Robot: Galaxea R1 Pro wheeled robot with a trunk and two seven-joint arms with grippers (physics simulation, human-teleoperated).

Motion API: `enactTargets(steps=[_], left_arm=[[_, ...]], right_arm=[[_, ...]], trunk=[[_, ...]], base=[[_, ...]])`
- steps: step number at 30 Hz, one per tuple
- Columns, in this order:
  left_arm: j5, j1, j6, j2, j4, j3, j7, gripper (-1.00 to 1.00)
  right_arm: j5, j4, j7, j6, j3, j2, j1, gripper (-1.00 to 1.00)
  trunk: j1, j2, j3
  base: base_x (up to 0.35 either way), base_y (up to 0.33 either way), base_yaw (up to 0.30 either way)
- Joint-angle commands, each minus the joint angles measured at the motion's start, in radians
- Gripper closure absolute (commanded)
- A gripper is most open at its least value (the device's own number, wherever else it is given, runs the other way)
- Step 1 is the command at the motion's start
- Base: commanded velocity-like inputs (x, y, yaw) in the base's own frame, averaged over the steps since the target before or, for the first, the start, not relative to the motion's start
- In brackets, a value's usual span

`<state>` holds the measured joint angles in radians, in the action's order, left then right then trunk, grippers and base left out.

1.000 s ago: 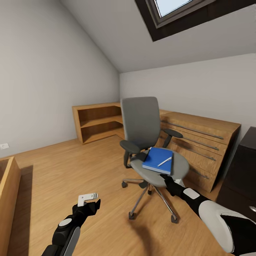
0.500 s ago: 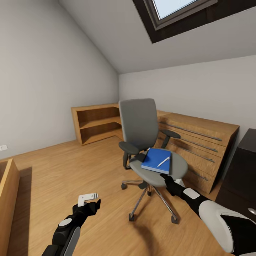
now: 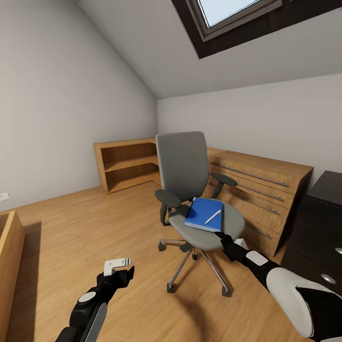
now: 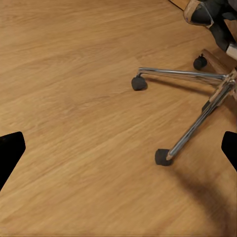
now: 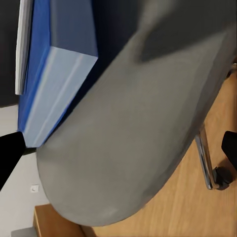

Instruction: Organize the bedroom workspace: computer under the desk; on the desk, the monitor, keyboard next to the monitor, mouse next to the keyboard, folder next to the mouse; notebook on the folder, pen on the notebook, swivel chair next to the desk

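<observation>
The swivel chair (image 3: 183,166) stands mid-room on the wood floor, its grey seat (image 5: 148,123) facing me. The blue folder (image 3: 203,213) lies on the seat with the white pen (image 3: 213,216) on top. A dark flat notebook (image 3: 183,210) peeks out at the folder's left edge. My right gripper (image 3: 222,237) is at the seat's front rim, open, with the rim and the folder's corner (image 5: 54,84) between its spread fingers. My left gripper (image 3: 121,267) hangs open over bare floor left of the chair's chrome base (image 4: 197,113), holding nothing.
A low light-wood shelf (image 3: 126,164) and a long wooden dresser (image 3: 266,190) line the far wall behind the chair. A black drawer unit (image 3: 323,213) stands at the right edge. A wooden bed frame (image 3: 9,256) is at the left, and a skylight (image 3: 228,14) is overhead.
The whole picture has slid a little to the left, so the camera moved. The chair has kept its place by the dresser, and my right gripper has stayed at its seat rim.
</observation>
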<state>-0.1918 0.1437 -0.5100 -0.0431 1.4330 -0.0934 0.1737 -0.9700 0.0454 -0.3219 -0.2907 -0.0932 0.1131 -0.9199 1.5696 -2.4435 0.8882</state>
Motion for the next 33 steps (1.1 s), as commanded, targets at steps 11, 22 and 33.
enactTargets(steps=[11, 22, 33], left_arm=[[-0.01, 0.001, -0.004, 0.001, 0.001, -0.001, 0.009, -1.0], [-0.011, 0.001, -0.004, 0.0, 0.001, -0.001, 0.009, -1.0], [-0.011, 0.001, -0.004, 0.0, 0.001, -0.001, 0.009, -1.0]], right_arm=[[-0.001, -0.002, -0.002, -0.001, -0.009, 0.024, 0.0, -1.0], [-0.002, -0.003, -0.002, -0.001, -0.01, 0.042, 0.0, -1.0], [-0.004, -0.004, -0.002, -0.001, -0.012, 0.066, 0.0, -1.0]], trunk=[[0.0, 0.0, 0.001], [0.0, 0.0, 0.001], [0.0, 0.0, 0.001]], base=[[-0.001, -0.002, 0.0], [0.0, 0.0, 0.0], [0.0, 0.0, 0.0]])
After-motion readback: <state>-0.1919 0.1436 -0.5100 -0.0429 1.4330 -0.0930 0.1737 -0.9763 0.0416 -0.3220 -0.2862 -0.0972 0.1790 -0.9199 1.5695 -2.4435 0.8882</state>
